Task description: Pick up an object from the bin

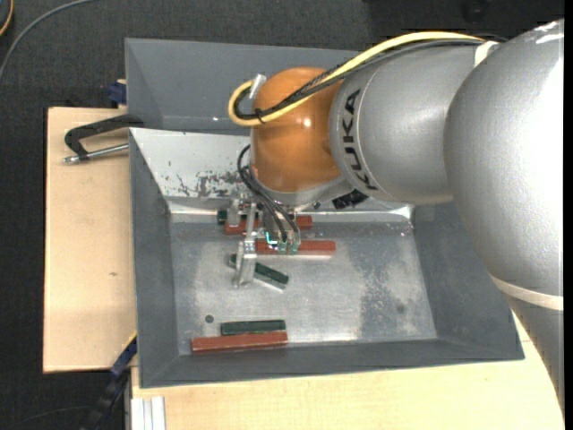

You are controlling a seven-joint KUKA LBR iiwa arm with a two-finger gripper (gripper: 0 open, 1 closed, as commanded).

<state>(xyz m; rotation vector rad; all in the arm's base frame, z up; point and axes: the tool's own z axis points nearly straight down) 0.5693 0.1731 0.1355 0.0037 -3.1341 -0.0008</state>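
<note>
The thing nearest to being picked is a small dark green block, lying flat and slightly askew on the floor of the bin, a little left of the middle. It looks like a short, stiff, straight-sided piece, probably light and not fragile. Its smooth faces could slip, so the surest hold would be across its two long sides near the middle, not at an end where it could swing. The end effector hangs low, just beside the block's left end. Whether it touches the block is hard to judge, and I cannot tell whether it is apart or together, since the wrist above hides much of it; nothing can be seen clamped in it. Just behind the block, toward the back wall, lies a red-brown bar, and a shorter red-brown piece sits by the foot of that wall under the wrist. Well apart, along the front wall, a dark green bar lies touching a longer red-brown bar, side by side. Above it all is the arm's orange cover with a yellow cable looping over it. By my reading, the pick is not yet made.
</note>
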